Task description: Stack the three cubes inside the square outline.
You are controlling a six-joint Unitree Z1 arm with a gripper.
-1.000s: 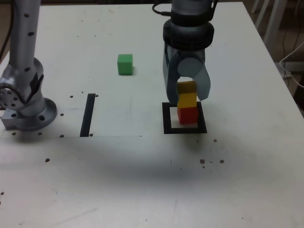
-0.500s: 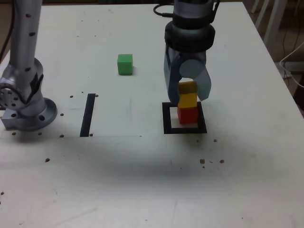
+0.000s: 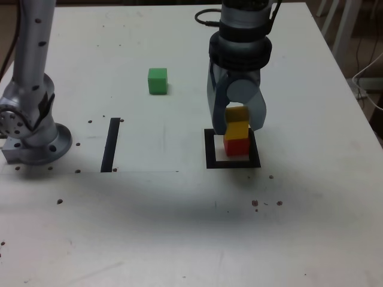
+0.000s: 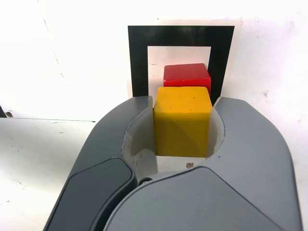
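- Three cubes are on show, one of each colour: a red cube [image 3: 237, 146], a yellow cube [image 3: 237, 128] and a green cube [image 3: 158, 81].
- The red cube sits inside the square outline [image 3: 210, 150], toward its 3 o'clock edge as the exterior view shows it, on the white centre.
- The yellow cube is directly above the red one; whether it rests on it or hangs just clear I cannot tell.
- The gripper [image 3: 237, 122] points down over the outline with its jaws drawn in tight on the yellow cube [image 4: 182, 120], one inner face against each side, as the wrist view shows.
- The green cube lies alone on the white table [image 3: 179, 227], well apart from the outline, at about 10 o'clock from it.
- One straight black strip [image 3: 111, 144] lies at 9 o'clock from the outline; nothing stands between the two.
- The arm's base [image 3: 33, 128] stands beyond the strip, at the exterior view's left edge.
- Small dark specks [image 3: 266, 204] dot the table at 6 o'clock from the outline.
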